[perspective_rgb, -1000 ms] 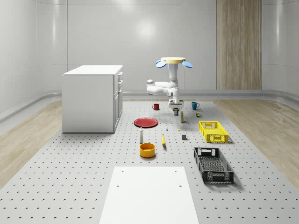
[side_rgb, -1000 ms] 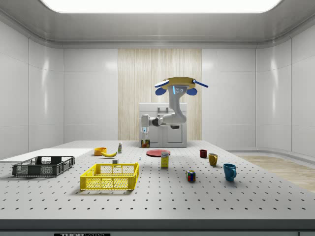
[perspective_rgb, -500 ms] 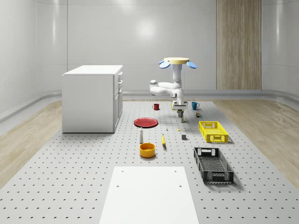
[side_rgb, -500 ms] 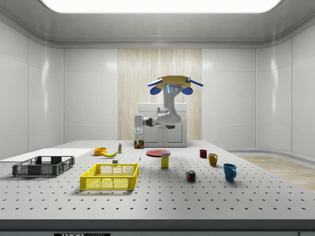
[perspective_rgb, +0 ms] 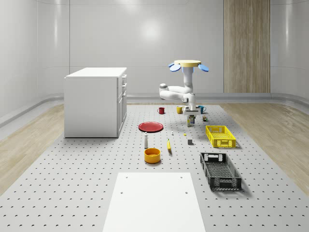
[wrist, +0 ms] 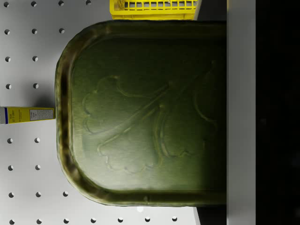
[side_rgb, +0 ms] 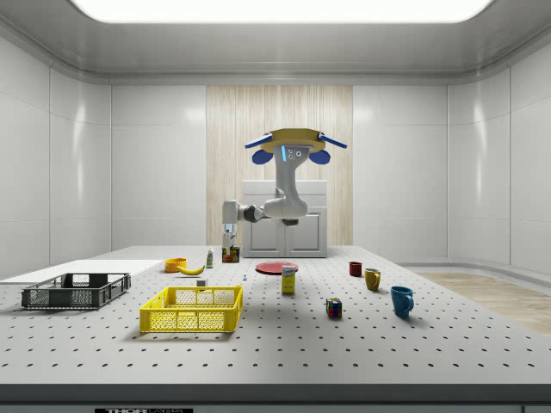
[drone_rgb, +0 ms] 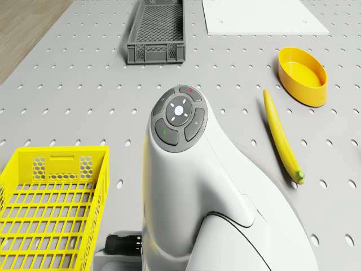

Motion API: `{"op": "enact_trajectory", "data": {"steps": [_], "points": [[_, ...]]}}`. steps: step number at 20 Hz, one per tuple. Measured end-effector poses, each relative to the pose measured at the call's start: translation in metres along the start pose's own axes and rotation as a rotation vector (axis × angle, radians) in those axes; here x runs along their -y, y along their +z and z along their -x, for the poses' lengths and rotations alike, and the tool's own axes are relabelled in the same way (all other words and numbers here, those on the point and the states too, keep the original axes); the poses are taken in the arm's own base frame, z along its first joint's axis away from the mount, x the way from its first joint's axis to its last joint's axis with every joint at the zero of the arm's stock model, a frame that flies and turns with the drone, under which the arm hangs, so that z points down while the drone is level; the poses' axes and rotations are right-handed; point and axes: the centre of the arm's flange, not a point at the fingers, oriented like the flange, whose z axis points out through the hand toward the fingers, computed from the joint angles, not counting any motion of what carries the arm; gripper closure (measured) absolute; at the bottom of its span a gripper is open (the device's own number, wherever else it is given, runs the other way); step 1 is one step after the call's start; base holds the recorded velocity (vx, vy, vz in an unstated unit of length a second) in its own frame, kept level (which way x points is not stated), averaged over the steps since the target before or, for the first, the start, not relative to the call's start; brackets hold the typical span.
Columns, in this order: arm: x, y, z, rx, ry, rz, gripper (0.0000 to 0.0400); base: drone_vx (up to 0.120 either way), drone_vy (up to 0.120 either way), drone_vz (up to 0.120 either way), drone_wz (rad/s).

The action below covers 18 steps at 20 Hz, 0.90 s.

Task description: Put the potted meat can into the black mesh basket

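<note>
Metal and stiff, the potted meat can sits clamped in the pincer under the hovering drone, probably slippery, far from the black mesh basket.

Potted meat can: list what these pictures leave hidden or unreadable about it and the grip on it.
- Potted meat can: wrist view shows its embossed end; its label faces away.
- Same can in the whole-scene view and the side view: too small to read.
- Gripper: how the jaws meet the can is too small to see there.
- Drone view: the white arm hides everything below it.
</note>
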Motion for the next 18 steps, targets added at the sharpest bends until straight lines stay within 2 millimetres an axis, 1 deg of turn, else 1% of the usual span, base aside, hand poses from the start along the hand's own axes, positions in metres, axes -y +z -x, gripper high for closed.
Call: {"op": "enact_trajectory", "data": {"steps": [18], "points": [[0.0000, 0.0000, 0.0000, 0.000, 0.000, 0.000, 0.0119, 0.120, 0.120, 0.000, 0.000]]}}
